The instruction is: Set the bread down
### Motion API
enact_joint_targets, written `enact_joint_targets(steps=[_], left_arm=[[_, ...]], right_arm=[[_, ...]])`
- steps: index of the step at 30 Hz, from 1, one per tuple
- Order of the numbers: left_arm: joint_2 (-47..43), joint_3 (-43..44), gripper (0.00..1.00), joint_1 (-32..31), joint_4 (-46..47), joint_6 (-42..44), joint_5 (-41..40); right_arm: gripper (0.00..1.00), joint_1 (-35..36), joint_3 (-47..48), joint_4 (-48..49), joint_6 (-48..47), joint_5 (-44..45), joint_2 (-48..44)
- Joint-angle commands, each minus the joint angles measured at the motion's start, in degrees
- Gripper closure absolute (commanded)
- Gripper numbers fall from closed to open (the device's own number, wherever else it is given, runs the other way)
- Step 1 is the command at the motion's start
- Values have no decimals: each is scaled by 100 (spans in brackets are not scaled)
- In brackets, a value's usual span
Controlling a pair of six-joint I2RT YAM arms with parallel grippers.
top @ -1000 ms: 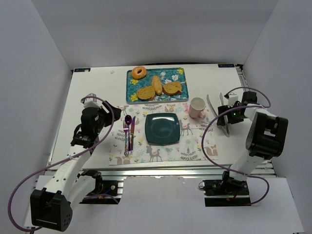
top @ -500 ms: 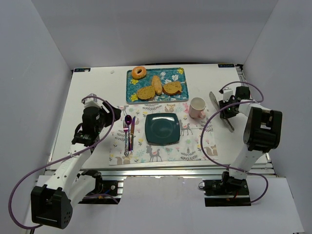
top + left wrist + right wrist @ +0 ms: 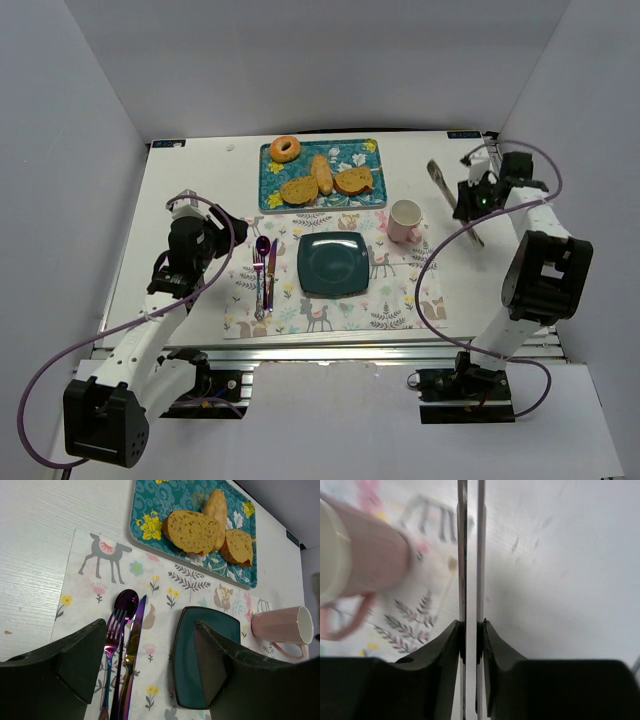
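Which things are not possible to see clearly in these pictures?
Right wrist view: pink ceramic mug blurred, cut by the left edge; silver metal tongs run past the top edge.
Left wrist view: dark teal square plate partly behind the left hand.
Top view: grip of the right hand too small.

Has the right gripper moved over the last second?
Yes. The right gripper, jaws shut on the metal tongs, went toward the far edge of the table: from the near side of the pink mug to its far side.

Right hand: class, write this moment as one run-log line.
right hand shut on tongs | left hand open | bread on tray | plate bare
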Motion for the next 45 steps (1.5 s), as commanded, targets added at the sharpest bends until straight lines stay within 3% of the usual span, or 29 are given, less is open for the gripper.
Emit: enact_joint_targets(steps=[1,7,14,20,27,31,45], left_arm=[[53,217,21,28,194,-18,50],[10,181,21,28,256,-63,77],[-105,199,21,28,168,-63,24],[-263,164,21,28,115,-124,-46],[-377,217,21,28,-70,-194,-90],[-386,217,21,28,-52,-317,-90],[-281,32,21,20,185,-695,-178]], right_arm=[[69,243,1179,-593,289,-1118,-557],[60,805,1665,-735,465,-1462,-768],[58,1798,2236,-709,491,-1418,-680],[61,2212,2543,-604,788,-1198,-241],[62,2423,2675,275,2711,-864,549],[62,2546,3097,486,3363,-600,1077],[58,2564,3810,759,3954,-609,2343]])
